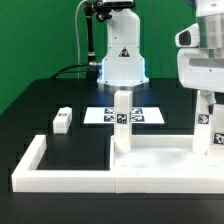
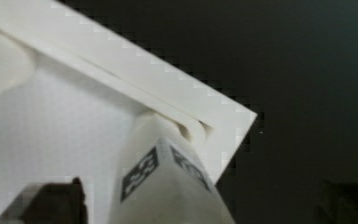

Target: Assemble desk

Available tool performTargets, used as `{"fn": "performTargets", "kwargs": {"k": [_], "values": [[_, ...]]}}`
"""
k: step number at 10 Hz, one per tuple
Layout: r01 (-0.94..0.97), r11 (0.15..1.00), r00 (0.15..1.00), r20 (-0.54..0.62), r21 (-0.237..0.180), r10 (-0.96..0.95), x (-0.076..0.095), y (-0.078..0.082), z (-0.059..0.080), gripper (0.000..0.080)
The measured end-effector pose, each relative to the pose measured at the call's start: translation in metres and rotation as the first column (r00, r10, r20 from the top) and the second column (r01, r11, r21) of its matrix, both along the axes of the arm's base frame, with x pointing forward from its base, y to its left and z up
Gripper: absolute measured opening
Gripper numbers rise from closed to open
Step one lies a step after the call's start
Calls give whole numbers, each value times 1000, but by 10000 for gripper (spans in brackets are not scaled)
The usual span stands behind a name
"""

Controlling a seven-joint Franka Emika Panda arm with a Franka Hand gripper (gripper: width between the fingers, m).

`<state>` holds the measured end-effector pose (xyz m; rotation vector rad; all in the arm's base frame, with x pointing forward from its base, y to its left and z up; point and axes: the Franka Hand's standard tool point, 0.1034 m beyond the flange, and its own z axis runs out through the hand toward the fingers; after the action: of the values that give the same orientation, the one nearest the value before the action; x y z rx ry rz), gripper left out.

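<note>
The white desk tabletop (image 1: 160, 156) lies flat at the exterior view's right, inside the border wall. One white tagged leg (image 1: 122, 120) stands upright in its corner toward the exterior view's left. A second leg (image 1: 206, 130) stands in the corner toward the exterior view's right, directly under my gripper (image 1: 205, 100). In the wrist view this leg (image 2: 167, 170) sits at the corner socket of the tabletop (image 2: 69, 120). My gripper (image 2: 194, 212) straddles it, with a dark finger (image 2: 51, 205) off to one side and gaps to the leg on both sides. A loose leg (image 1: 62, 120) lies on the black table.
The long low white border wall (image 1: 90, 178) runs along the front and up the exterior view's left. The marker board (image 1: 140, 115) lies flat behind the tabletop. The robot base (image 1: 122, 60) stands at the back centre.
</note>
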<state>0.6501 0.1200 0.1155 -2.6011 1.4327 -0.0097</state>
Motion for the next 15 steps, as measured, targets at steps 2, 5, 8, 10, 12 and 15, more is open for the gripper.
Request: {"fn": "performTargets", "kwargs": {"k": [2, 5, 8, 10, 12, 15], "values": [[-391, 918, 919, 31, -68, 394, -1, -13, -3, 649], [-506, 858, 860, 32, -89, 510, -1, -18, -7, 649], [-383, 921, 922, 21, -74, 386, -2, -19, -7, 402], [-222, 973, 975, 4, -56, 223, -2, -20, -8, 292], [53, 998, 998, -25, -23, -53, -6, -25, -8, 292], [553, 832, 830, -112, 43, -546, -2, -26, -7, 292]]}}
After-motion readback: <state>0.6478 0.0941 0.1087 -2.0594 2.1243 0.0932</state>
